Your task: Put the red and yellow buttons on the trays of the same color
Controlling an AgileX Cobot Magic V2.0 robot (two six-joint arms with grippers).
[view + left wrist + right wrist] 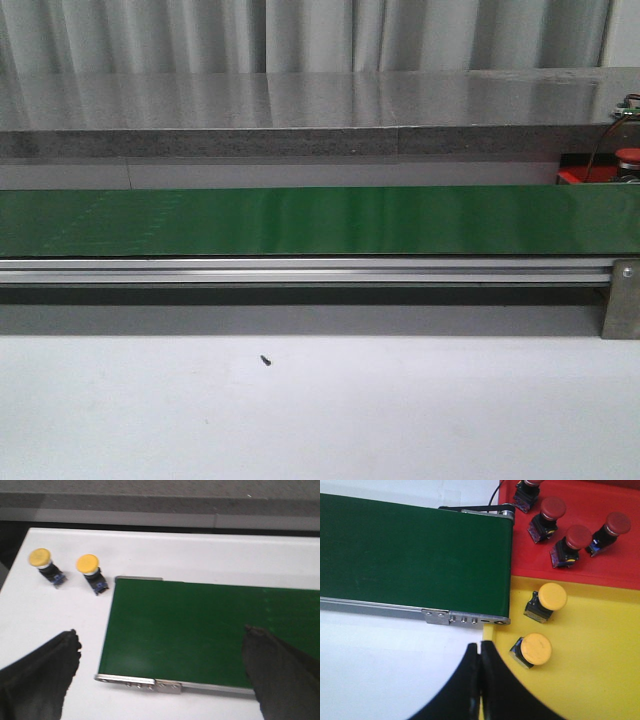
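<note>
Already two yellow-capped round buttons (540, 600) lie on the flat yellow tray (600, 655) and four red-capped ones (577, 537) on the bright red tray (570, 575). Two more yellow buttons (89, 565) wait on the white surface (200, 555) beside the green belt (190, 625). The left claw (160, 665) hangs spread wide and empty, the right claw (480, 672) pressed together, empty. Next, probably, the left claw descends over one.
</note>
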